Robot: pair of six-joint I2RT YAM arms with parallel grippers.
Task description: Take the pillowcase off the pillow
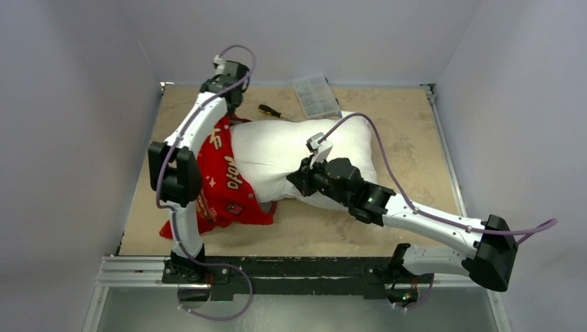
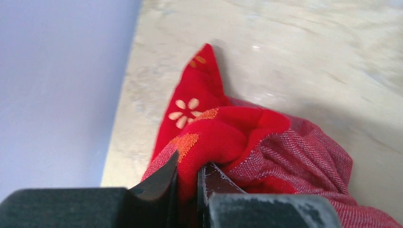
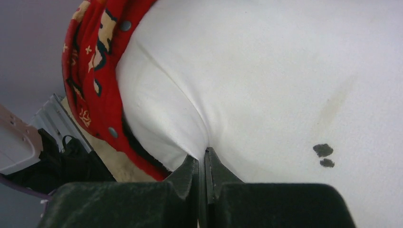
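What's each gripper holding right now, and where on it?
The left gripper pinches a bunched fold of the pillowcase near a corner. The right gripper pinches a pucker of the pillow beside the pillowcase's opening.

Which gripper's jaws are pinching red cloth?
The left gripper: it pinches the red pillowcase, whereas the right gripper pinches the white pillow.
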